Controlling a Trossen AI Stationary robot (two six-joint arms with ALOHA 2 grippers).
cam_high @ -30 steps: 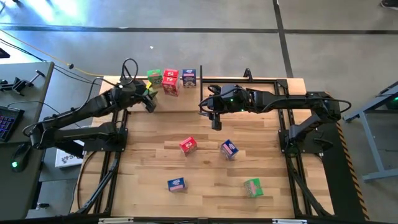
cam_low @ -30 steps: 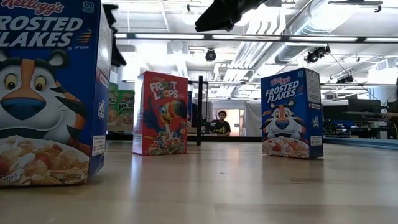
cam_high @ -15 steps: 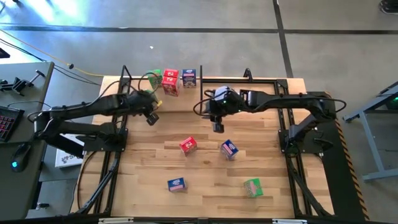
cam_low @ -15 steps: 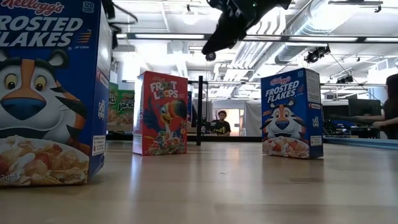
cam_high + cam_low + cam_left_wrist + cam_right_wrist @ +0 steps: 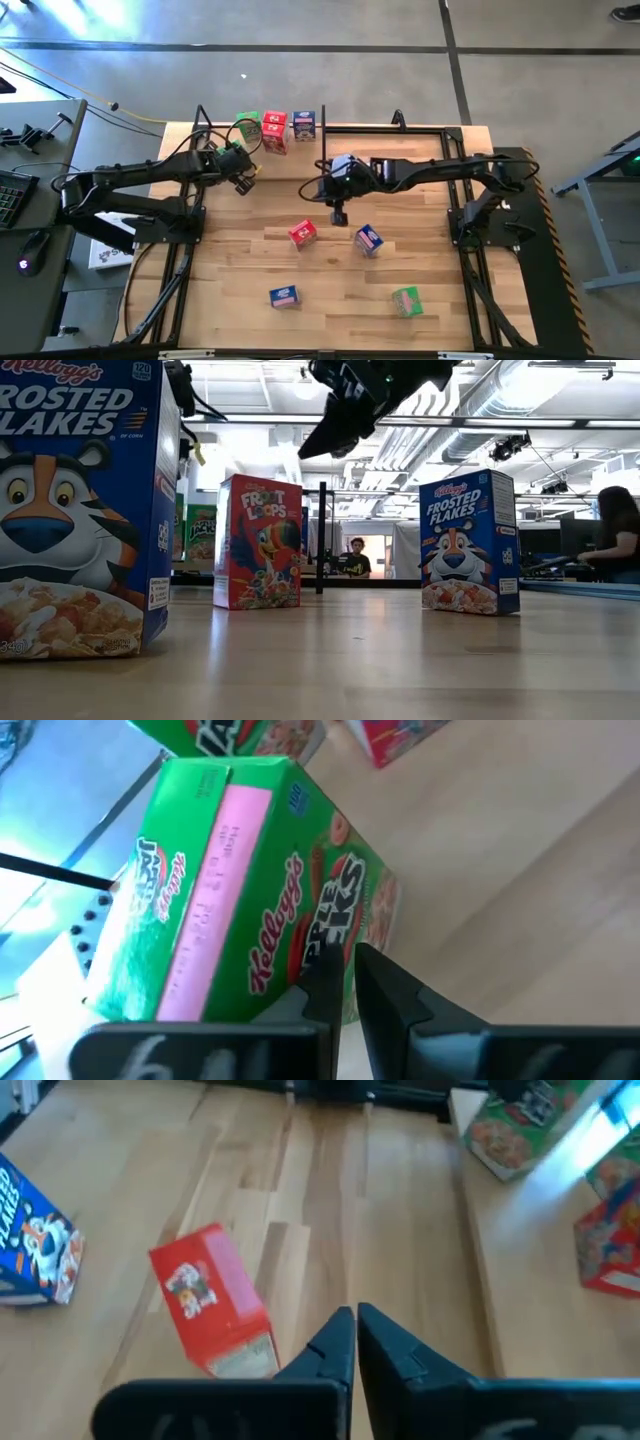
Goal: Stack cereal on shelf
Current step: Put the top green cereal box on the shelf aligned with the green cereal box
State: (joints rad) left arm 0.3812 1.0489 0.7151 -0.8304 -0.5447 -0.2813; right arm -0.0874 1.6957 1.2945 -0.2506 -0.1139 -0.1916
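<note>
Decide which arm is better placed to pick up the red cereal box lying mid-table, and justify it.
Right, probably. The right gripper hangs just beside the red cereal box, fingers shut on nothing. The left gripper is farther off, near the shelf, with a green cereal box before it.

green cereal boxes: 3, top left (image 5: 248,124), lower right (image 5: 406,300), one filling the left wrist frame (image 5: 250,890) | blue cereal boxes: 3, top (image 5: 304,124), centre right (image 5: 368,240), lower centre (image 5: 284,296) | red cereal boxes: centre (image 5: 302,233) and top (image 5: 274,130), the top one possibly two stacked | shelf (image 5: 430,138): 1
</note>
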